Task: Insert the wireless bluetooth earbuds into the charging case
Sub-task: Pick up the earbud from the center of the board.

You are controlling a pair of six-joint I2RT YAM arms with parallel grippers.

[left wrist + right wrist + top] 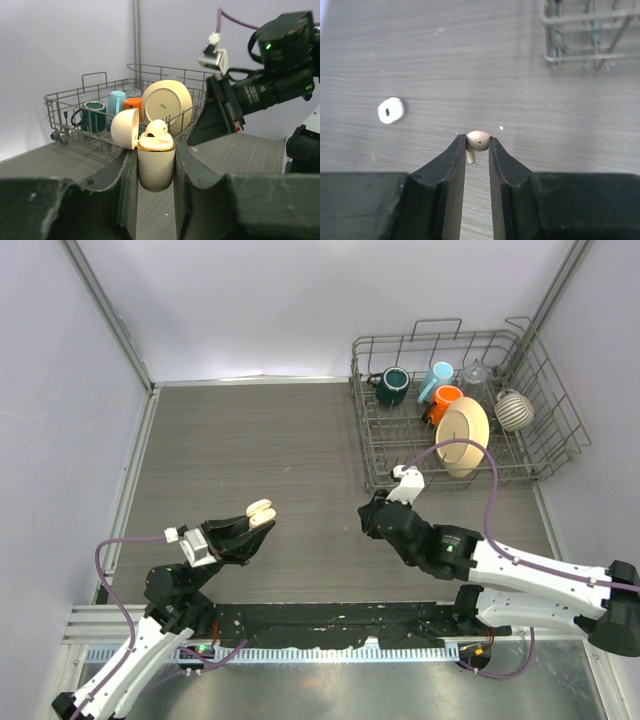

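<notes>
The small cream rounded charging case point(156, 167) looks like smooth plastic with a soft satin sheen, and a shiny gold metallic band point(156, 148) rings its open mouth. The tiny white plastic earbud point(156, 129) seated in it is smooth and lightly glossy, as is the second white earbud point(478, 140) pinched in the right gripper point(477, 140). The small white object on the table looks smooth too. The left gripper point(156, 152) has matt black fingers point(200, 175), faintly grainy with rough edges. The grey table top point(560, 150) has a matt wood-grain finish. The grey wire dish rack point(65, 95) is dull metal. In it, the cream round plate point(167, 102) and the dark green mug point(94, 116) shine like glazed ceramic.
</notes>
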